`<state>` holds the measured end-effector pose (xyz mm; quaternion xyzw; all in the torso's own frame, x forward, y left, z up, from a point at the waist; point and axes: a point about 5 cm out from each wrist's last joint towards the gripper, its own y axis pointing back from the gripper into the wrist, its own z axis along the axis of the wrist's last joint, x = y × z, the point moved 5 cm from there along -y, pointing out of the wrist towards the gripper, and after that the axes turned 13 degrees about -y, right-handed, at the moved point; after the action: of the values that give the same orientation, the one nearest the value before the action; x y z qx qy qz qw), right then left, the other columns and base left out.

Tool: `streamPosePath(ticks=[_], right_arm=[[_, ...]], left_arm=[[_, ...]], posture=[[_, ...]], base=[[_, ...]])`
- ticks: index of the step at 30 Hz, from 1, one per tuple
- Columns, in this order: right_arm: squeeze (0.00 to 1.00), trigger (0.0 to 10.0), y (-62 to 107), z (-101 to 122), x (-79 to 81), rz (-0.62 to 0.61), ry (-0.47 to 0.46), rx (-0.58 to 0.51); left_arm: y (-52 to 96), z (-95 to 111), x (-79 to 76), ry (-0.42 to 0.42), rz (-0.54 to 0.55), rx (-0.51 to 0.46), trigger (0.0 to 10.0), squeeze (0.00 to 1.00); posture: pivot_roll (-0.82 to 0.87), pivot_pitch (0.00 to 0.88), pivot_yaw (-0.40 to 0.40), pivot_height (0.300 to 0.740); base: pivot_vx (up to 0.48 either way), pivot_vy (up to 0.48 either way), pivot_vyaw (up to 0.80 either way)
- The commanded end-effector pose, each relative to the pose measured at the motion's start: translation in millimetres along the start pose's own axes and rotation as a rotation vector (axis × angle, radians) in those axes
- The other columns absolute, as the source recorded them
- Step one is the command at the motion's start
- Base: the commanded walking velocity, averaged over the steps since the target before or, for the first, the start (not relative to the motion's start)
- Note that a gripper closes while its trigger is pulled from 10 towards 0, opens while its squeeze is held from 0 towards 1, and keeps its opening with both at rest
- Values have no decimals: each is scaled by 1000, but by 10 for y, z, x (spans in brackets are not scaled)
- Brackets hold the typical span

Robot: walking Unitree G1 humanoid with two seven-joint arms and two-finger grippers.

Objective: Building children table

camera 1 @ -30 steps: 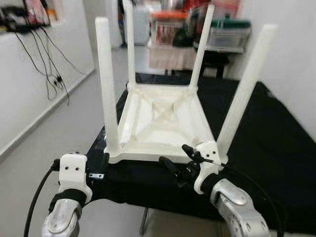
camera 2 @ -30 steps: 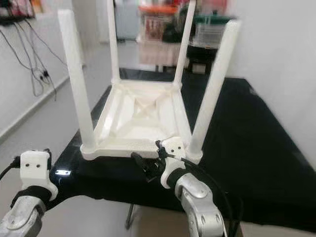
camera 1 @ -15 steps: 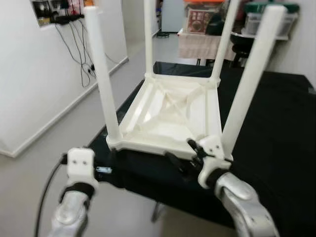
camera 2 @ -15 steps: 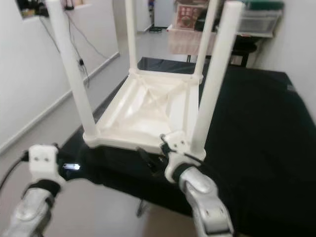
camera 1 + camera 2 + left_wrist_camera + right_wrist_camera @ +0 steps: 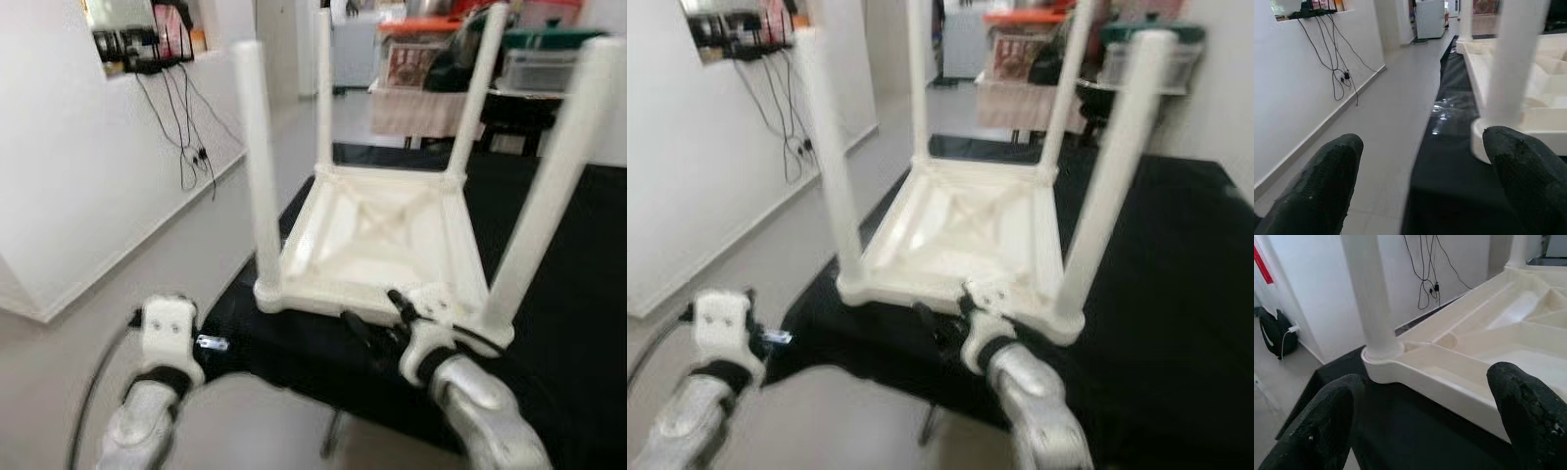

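Table: the white plastic children's table (image 5: 382, 235) lies upside down on the black cloth-covered work surface (image 5: 578, 294), top face down, all four round legs standing straight up. I'd say that pose is what lets the legs be seated from above.
Legs: near-left leg (image 5: 257, 166) and near-right leg (image 5: 549, 196) rise from the corners closest to the robot; both look seated in their sockets, though blur hides the joints.
Right gripper: the right gripper (image 5: 377, 328) hangs just in front of the table's near rim, fingers spread wide and holding nothing. In the wrist view the two black pads (image 5: 1528, 416) frame the rim and the near-left corner socket, so it reads as lined up to take the edge.
Left gripper: the left gripper (image 5: 1420, 196) is out to the left of the table's near-left corner, jaws wide apart and empty, off the cloth's edge over the grey floor (image 5: 1386, 127).
Surroundings: beyond the table, a white wall with dangling black cables (image 5: 186, 127) on the left; storage boxes (image 5: 549, 59) behind.
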<state>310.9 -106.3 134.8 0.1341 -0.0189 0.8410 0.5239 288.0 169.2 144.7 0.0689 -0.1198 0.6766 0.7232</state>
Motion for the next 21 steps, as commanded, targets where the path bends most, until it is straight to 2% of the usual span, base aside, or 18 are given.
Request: streamPosePath(ticks=[1,8,21], right_arm=[[0,10000,20,16,-56,-19,3,-8],[0,10000,11,28,-84,-40,-2,-13],[0,10000,11,31,-142,-74,-33,-23]], left_arm=[[-1,10,-18,-17,-9,-3,10000,0],[-48,22,52,-32,9,-6,10000,0],[-141,95,39,-24,-23,-26,10000,0]], posture=[[-30,0,-8,740],[-33,0,-6,740],[-33,0,-4,740]], base=[[0,0,0],[0,0,0],[0,0,-784]])
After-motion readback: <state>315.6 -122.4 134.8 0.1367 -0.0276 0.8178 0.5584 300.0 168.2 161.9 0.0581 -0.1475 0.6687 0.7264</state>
